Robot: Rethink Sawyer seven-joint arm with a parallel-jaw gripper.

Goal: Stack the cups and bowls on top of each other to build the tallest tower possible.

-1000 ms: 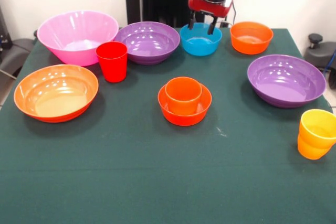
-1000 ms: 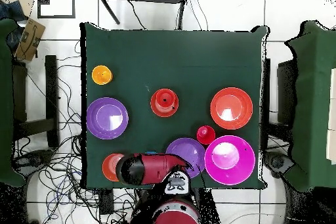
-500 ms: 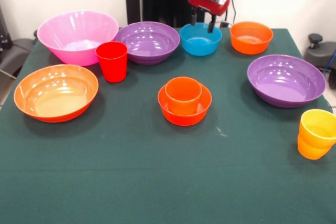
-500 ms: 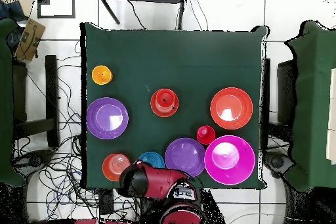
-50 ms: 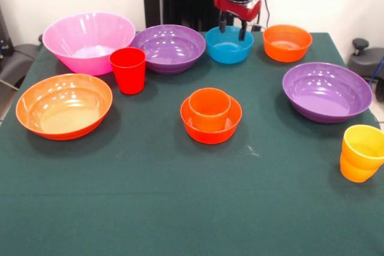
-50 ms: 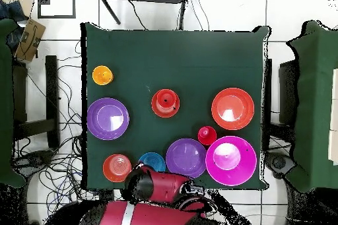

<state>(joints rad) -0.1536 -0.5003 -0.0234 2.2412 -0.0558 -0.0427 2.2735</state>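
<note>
My gripper (image 5: 232, 30) hangs open and empty just above the far rim of the small blue bowl (image 5: 228, 47); in the overhead view the red arm (image 6: 153, 185) hides it beside that blue bowl (image 6: 152, 161). The only stack is at mid-table: an orange cup (image 5: 210, 108) standing in a small orange bowl (image 5: 211, 129). The red cup (image 5: 128, 70) stands alone at the left. At the right front edge sits the yellow-orange cup (image 5: 362, 153). A second small orange bowl (image 5: 287, 42) lies right of the blue one. Two wide purple bowls (image 5: 170, 48) (image 5: 327, 92) lie apart.
The large pink bowl (image 5: 89, 41) and the large orange bowl (image 5: 64, 105) fill the left side in the front view. Dark green cloth covers the table (image 5: 180, 208). Overhead, cables and chairs ring the table.
The gripper has sunk a little and drawn back from inside the blue bowl to above its far rim. Overhead, the arm has pulled towards the base, uncovering the blue bowl. No bowl or cup has moved.
</note>
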